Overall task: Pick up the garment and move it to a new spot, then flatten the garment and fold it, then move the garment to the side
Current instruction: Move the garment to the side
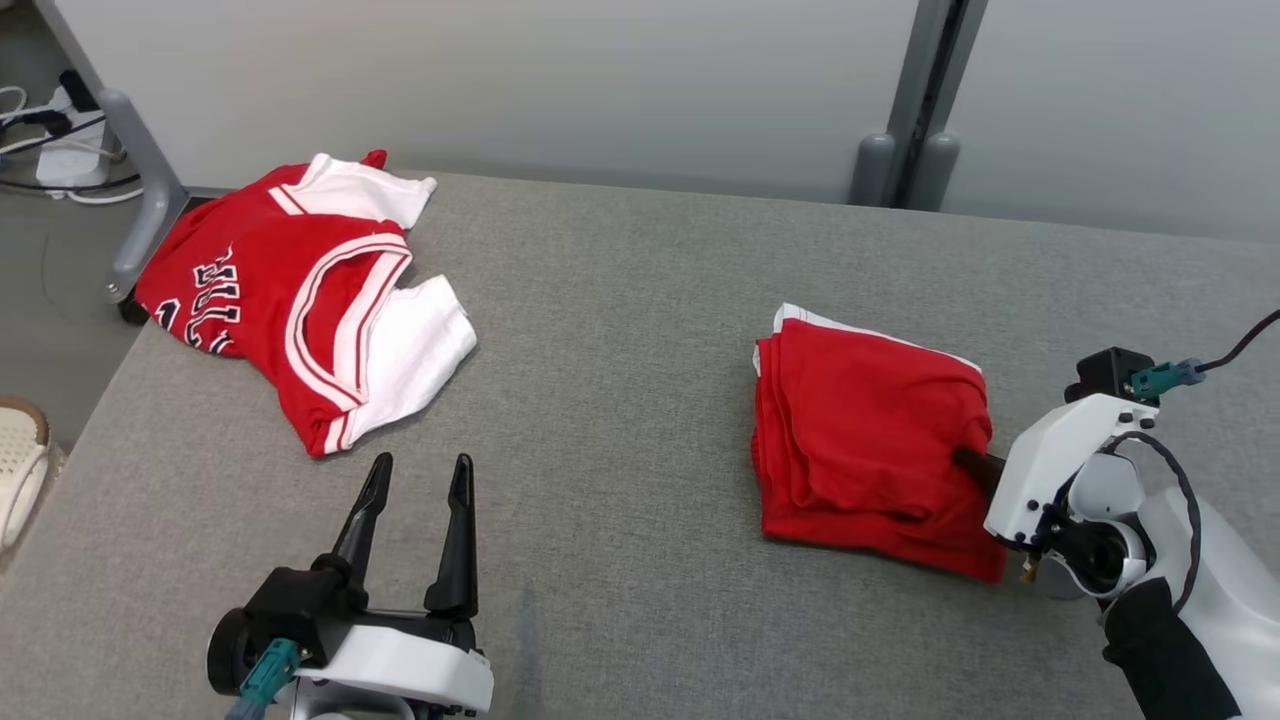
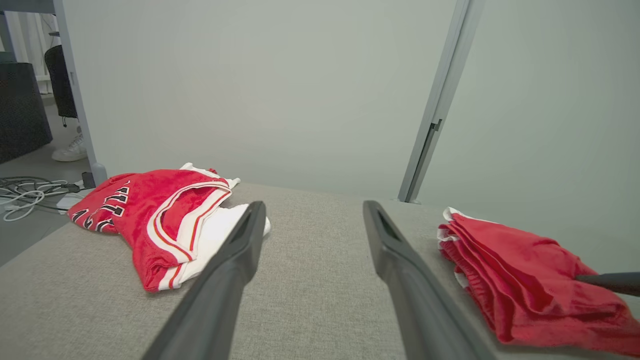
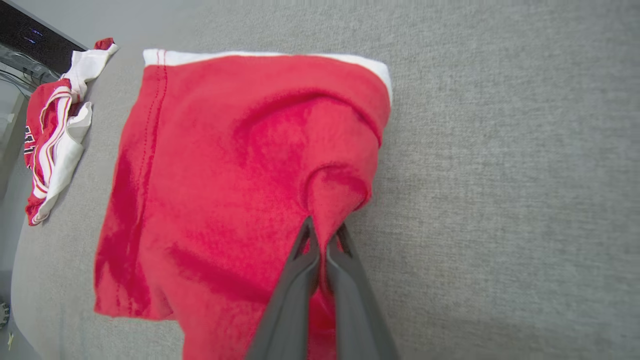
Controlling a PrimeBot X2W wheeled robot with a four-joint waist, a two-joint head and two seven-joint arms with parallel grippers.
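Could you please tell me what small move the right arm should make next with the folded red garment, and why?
Probably draw it gently toward the right edge of the grey table. The right gripper is shut on a pinch of cloth at the edge of the folded red garment, which already lies folded; the left gripper stands open, apart from it.

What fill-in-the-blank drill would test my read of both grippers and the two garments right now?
1. The right gripper is ____ on a pinch of the folded garment.
2. The left gripper is ____, holding nothing.
3. The jersey lies near the table's far ____ corner.
4. The folded garment's far edge shows ____ trim.

Missing words: shut; open; left; white.
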